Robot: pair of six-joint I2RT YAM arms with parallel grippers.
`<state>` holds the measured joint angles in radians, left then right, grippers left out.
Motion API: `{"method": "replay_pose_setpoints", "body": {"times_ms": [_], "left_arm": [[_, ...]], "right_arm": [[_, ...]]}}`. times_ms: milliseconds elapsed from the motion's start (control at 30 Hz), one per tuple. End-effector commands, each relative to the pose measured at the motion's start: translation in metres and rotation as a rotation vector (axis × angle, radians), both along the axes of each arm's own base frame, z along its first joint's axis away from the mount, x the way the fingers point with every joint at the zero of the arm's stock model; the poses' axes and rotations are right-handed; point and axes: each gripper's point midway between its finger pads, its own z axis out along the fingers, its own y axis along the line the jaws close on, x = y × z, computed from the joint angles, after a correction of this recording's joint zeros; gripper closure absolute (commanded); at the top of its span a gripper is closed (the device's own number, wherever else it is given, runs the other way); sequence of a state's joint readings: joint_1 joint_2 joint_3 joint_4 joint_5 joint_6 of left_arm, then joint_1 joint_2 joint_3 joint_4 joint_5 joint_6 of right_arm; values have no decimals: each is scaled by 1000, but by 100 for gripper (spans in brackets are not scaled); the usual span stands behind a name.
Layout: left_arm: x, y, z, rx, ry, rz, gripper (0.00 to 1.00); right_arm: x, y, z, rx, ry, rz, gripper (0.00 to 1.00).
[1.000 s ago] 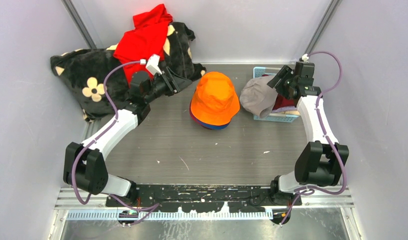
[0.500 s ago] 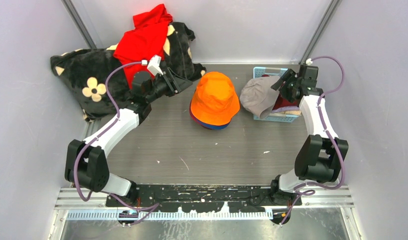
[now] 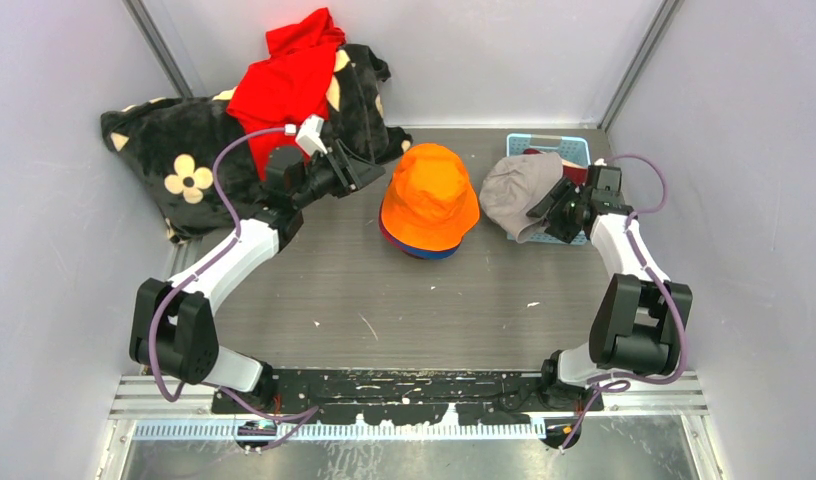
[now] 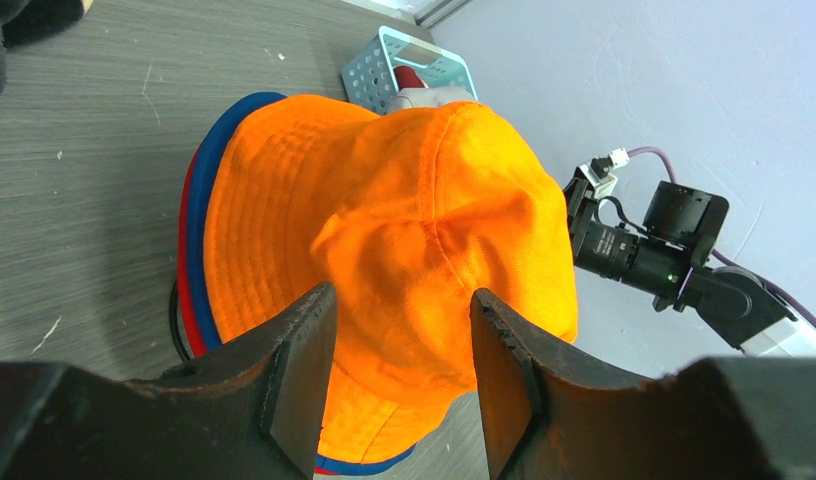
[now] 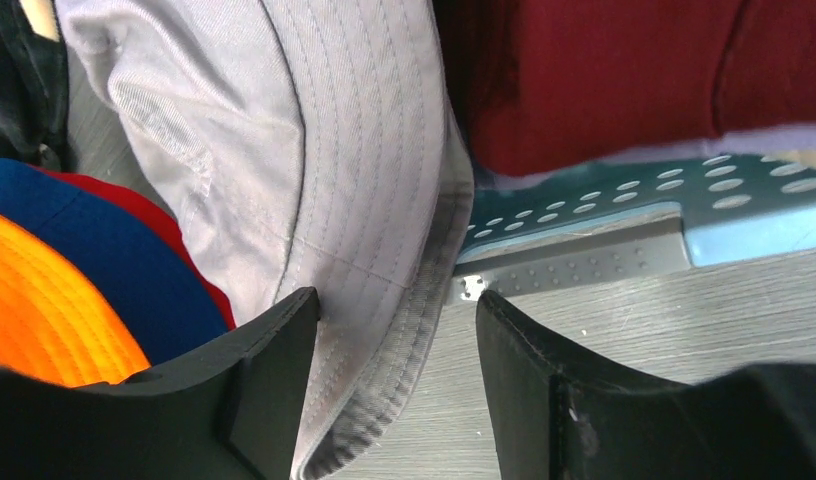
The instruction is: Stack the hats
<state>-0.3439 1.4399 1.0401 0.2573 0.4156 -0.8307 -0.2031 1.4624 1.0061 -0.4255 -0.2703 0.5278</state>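
Right gripper [image 5: 394, 300] has dropped from above the basket [image 3: 564, 146] to the grey hat [image 3: 512, 190], jaws spread astride its brim. That hat drapes over the basket's 9 o'clock edge. Left gripper [image 4: 402, 292], jaws spread, hovers at 10 o'clock of the orange hat [image 3: 430, 195], which tops the blue hat [image 4: 206, 160] and red hat [image 4: 188, 310].

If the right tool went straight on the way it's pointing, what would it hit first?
Probably the grey hat: its brim lies dead ahead between the fingers of the open right tool, at the edge of the blue basket.
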Motion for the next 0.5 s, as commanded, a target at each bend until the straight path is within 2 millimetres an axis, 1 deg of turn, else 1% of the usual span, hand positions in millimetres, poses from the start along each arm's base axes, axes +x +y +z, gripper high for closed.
{"method": "replay_pose_setpoints", "body": {"times_ms": [0,233,333,467], "left_arm": [[-5,2,23,-21,-76,-13,48],[-4,1,19,-19,-66,-13,48],[-3,1,18,-20,-62,-14,48],[-1,0,18,-21,-60,-15,48]], "right_arm": [[11,5,27,14,-125,18,37],[22,6,36,28,-159,22,39],[28,6,37,34,-174,21,43],[39,5,43,41,-203,12,51]]}}
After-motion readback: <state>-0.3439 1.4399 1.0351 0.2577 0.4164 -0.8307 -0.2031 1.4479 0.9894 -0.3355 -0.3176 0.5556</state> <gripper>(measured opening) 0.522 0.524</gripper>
